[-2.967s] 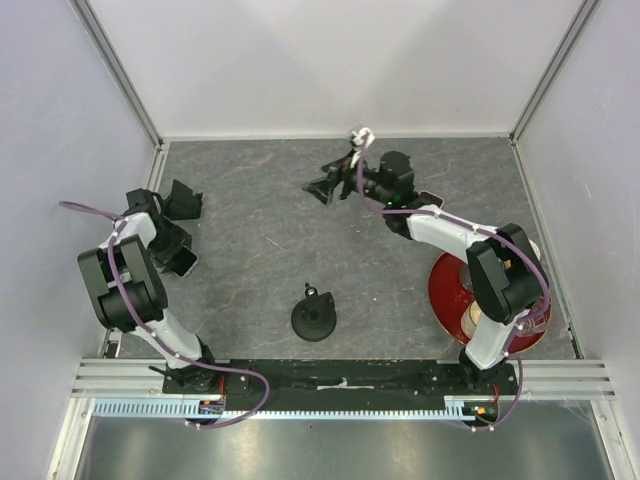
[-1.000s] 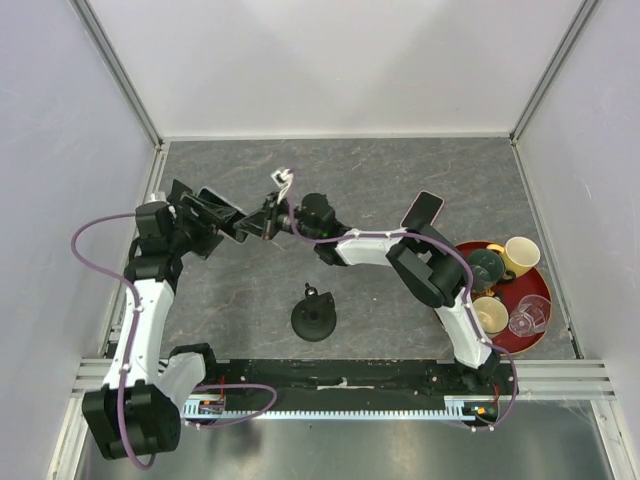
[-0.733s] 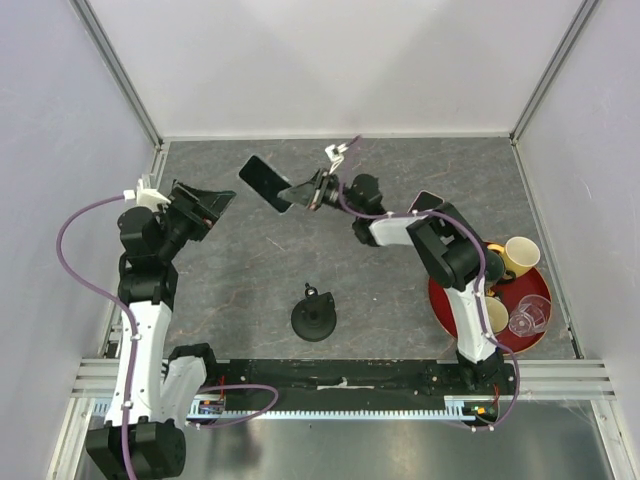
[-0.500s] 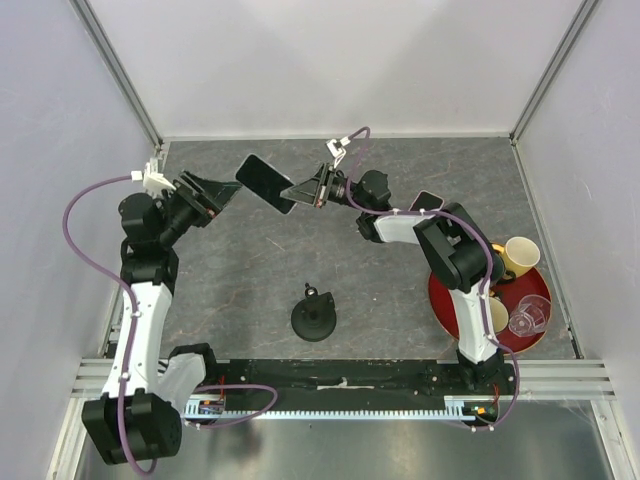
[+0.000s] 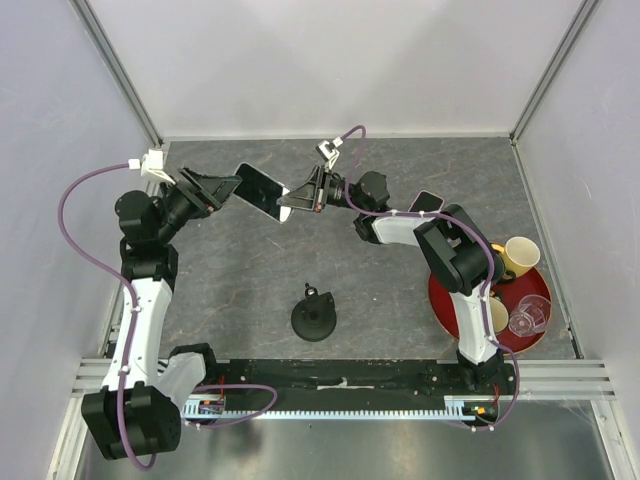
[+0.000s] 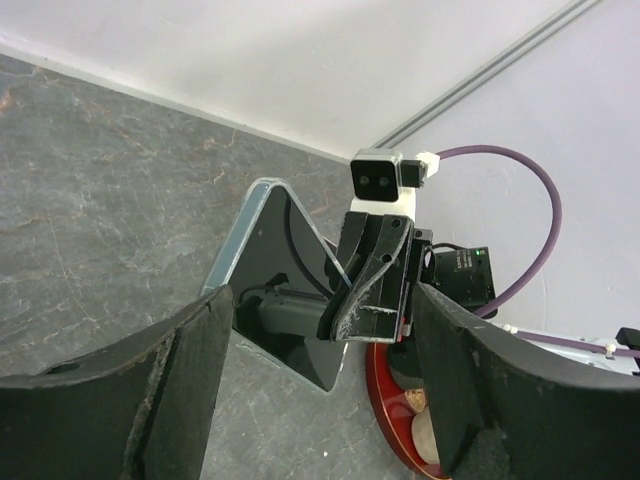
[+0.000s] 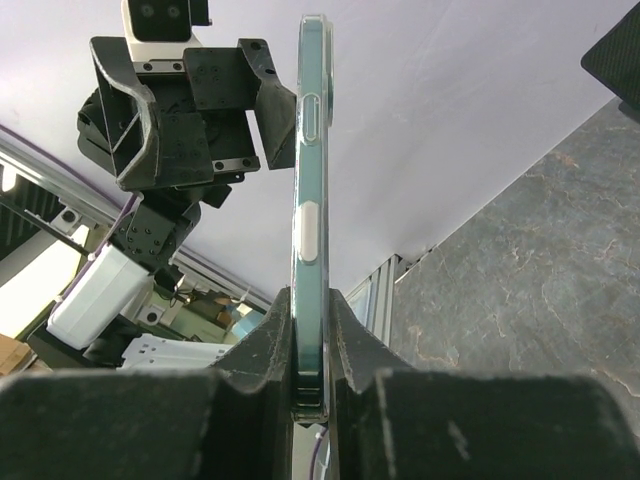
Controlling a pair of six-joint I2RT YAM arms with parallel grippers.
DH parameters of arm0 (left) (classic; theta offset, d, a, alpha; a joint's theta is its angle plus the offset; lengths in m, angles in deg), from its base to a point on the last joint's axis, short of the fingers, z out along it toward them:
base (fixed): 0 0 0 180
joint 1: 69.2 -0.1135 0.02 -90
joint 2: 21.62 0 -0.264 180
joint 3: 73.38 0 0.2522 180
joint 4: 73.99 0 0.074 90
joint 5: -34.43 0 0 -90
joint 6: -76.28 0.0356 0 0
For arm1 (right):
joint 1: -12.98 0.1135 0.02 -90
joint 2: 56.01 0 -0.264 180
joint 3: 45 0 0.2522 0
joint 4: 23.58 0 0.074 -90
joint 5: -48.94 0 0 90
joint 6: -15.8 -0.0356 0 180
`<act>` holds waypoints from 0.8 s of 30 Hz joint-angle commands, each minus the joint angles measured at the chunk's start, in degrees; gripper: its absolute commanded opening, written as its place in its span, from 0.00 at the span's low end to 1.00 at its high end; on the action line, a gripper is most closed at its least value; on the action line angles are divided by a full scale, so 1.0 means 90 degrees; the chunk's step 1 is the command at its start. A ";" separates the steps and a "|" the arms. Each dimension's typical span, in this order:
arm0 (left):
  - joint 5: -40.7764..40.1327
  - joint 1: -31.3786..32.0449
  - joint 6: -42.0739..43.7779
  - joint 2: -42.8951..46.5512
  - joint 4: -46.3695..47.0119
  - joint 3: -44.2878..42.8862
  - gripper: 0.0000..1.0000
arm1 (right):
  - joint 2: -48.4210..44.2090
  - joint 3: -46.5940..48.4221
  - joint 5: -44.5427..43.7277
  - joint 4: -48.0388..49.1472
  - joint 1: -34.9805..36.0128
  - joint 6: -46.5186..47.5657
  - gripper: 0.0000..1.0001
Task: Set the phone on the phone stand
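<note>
The right claw [image 7: 308, 335] grips the phone [image 7: 308, 150] edge-on at centre frame, so the left claw [image 6: 322, 330], jaws spread near its free end, should probably close squarely before any release.

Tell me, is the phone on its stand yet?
Not yet. The right hand pinches the phone up in the air; the stand sits apart with nothing on it.

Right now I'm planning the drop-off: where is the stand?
Top view: the stand sits alone on the table, toward the near edge, between the arms, left of the red tray.
</note>
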 commanded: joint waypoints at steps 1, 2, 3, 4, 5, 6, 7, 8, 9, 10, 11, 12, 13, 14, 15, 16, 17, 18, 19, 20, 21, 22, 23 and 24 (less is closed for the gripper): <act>0.0044 -0.0008 0.0348 -0.0045 -0.0294 -0.0197 0.81 | -0.0491 0.0170 -0.0002 0.2905 0.0005 -0.0126 0.00; -0.0083 -0.0008 0.0377 -0.0016 -0.0431 -0.0216 0.83 | -0.0559 0.0141 -0.0012 0.2905 0.0014 -0.0107 0.00; -0.0229 -0.0008 0.0426 0.0023 -0.0577 -0.0235 0.84 | -0.0589 0.0121 -0.0021 0.2905 0.0005 -0.0087 0.00; -0.0492 -0.0008 0.0465 0.0091 -0.0724 -0.0226 0.84 | -0.0618 0.0082 -0.0021 0.2914 0.0014 -0.0068 0.00; -0.0649 -0.0008 0.0485 0.0266 -0.0793 -0.0207 0.87 | -0.0667 0.0062 -0.0031 0.2895 0.0014 -0.0029 0.00; -0.0815 -0.0008 0.0495 0.0383 -0.0881 -0.0168 0.87 | -0.0686 0.0043 -0.0031 0.2827 0.0005 0.0020 0.00; -0.1097 -0.0008 0.0495 0.0539 -0.0881 -0.0119 0.86 | -0.0716 0.0004 -0.0031 0.2769 0.0005 0.0069 0.00; -0.1206 -0.0008 0.0466 0.0686 -0.0852 -0.0051 0.86 | -0.0755 -0.0006 -0.0031 0.2720 0.0005 0.0166 0.00; -0.1294 -0.0008 0.0407 0.0919 -0.0823 0.0076 0.86 | -0.0765 -0.0016 -0.0031 0.2671 0.0005 0.0196 0.00; -0.1305 -0.0008 0.0378 0.0999 -0.0775 0.0135 0.86 | -0.0765 -0.0006 -0.0031 0.2661 0.0014 0.0196 0.00; -0.1305 0.0001 0.0348 0.1019 -0.0822 0.0155 0.85 | -0.0774 -0.0006 -0.0041 0.2670 0.0005 0.0187 0.00; -0.1276 -0.0008 0.0300 0.0923 -0.0871 0.0136 0.85 | -0.0765 -0.0006 -0.0031 0.2670 0.0005 0.0187 0.00; -0.1072 -0.0008 0.0261 0.0844 -0.0881 0.0126 0.85 | -0.0784 -0.0006 -0.0012 0.2680 0.0014 0.0177 0.00; -0.0935 -0.0008 0.0231 0.0747 -0.0785 0.0116 0.84 | -0.0804 -0.0006 -0.0002 0.2690 0.0014 0.0177 0.00; -0.0789 -0.0008 0.0096 0.0649 -0.0687 0.0126 0.83 | -0.0804 -0.0006 0.0008 0.2700 0.0034 0.0177 0.00; -0.0478 -0.0008 0.0007 0.0455 -0.0580 0.0145 0.82 | -0.0814 -0.0016 0.0018 0.2709 0.0024 0.0177 0.00; -0.0320 -0.0008 -0.0061 0.0385 -0.0453 0.0165 0.79 | -0.0823 -0.0016 0.0027 0.2709 0.0024 0.0167 0.00; -0.0154 -0.0008 -0.0226 0.0317 -0.0007 0.0242 0.79 | -0.0833 -0.0016 0.0037 0.2729 0.0024 0.0167 0.00; 0.0176 -0.0008 -0.0334 0.0210 0.0258 0.0311 0.78 | -0.0814 -0.0006 0.0047 0.2739 0.0034 0.0148 0.00; 0.0334 -0.0008 -0.0432 0.0141 0.0541 0.0360 0.77 | -0.0804 0.0003 0.0076 0.2758 0.0034 0.0128 0.00; 0.0481 -0.0008 -0.0578 0.0073 0.0960 0.0418 0.75 | -0.0804 0.0013 0.0086 0.2807 0.0034 0.0109 0.00; 0.0734 0.0001 -0.0657 0.0004 0.1167 0.0457 0.72 | -0.0794 0.0033 0.0105 0.2826 0.0034 0.0070 0.00; 0.0823 -0.0008 -0.0725 -0.0083 0.1343 0.0487 0.65 | -0.0784 0.0042 0.0115 0.2846 0.0044 0.0060 0.00; 0.0882 -0.0008 -0.0900 -0.0104 0.1712 0.0574 0.61 | -0.0775 0.0043 0.0115 0.2866 0.0034 0.0031 0.00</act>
